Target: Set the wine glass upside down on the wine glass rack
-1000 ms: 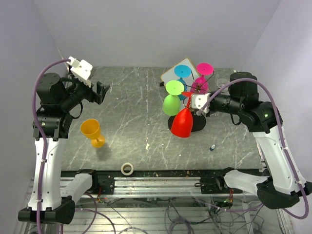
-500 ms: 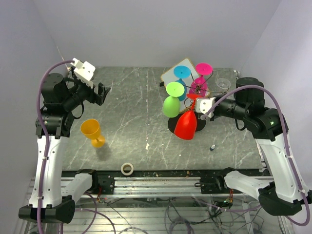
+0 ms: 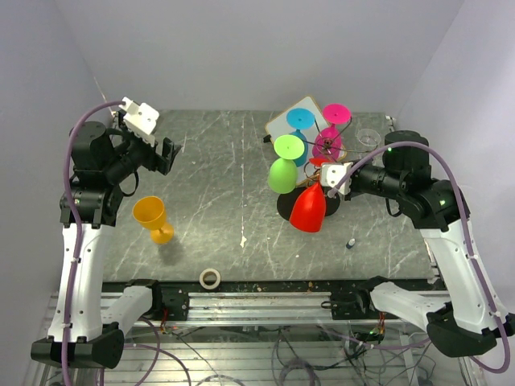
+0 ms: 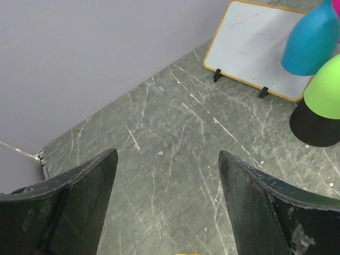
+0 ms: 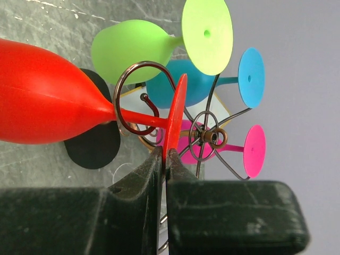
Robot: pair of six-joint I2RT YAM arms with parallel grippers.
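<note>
The wine glass rack stands at the back right on its black oval base. Green, blue and pink glasses hang on it upside down. My right gripper is shut on the foot of a red wine glass, bowl hanging down. In the right wrist view the red stem passes through a scroll loop of the rack, with my gripper pinching the foot's edge. My left gripper is open and empty in the air, also in its wrist view. An orange glass stands below it.
A white board with a wooden rim leans behind the rack, also in the left wrist view. A clear glass stands at the back right. A tape roll lies near the front edge, and a small dark item right of the rack.
My right gripper has moved the red glass a little right and toward the near edge at the rack, its bowl tipping further down. My left arm has shifted slightly.
</note>
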